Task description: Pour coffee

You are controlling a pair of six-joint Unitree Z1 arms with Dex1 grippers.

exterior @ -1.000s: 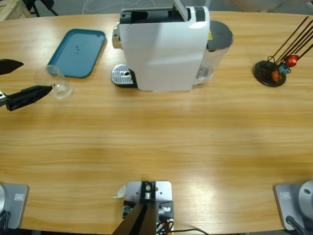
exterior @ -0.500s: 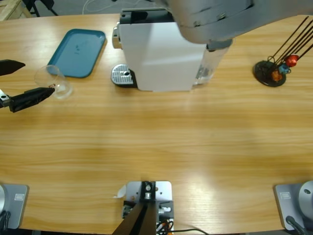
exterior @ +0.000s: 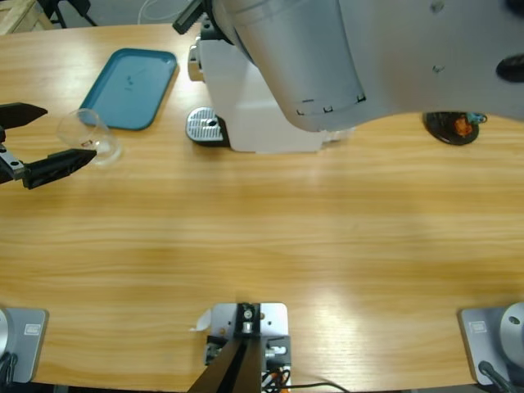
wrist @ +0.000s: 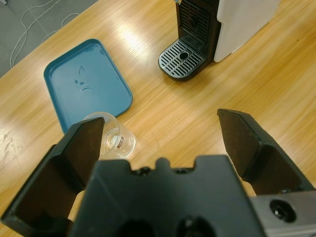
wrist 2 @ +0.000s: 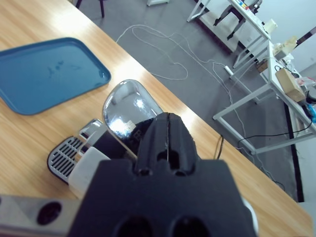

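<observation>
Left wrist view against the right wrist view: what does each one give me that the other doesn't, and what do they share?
Only the left wrist view shows the clear glass cup standing on the table just off the blue tray, in front of the open left gripper. Only the right wrist view shows the machine's chrome lever and the shut right gripper above it. Both show the tray, the coffee machine's drip grate, the wooden table and the room floor with cables.

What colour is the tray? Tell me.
Teal blue; the tray shows best in the left wrist view.
</observation>
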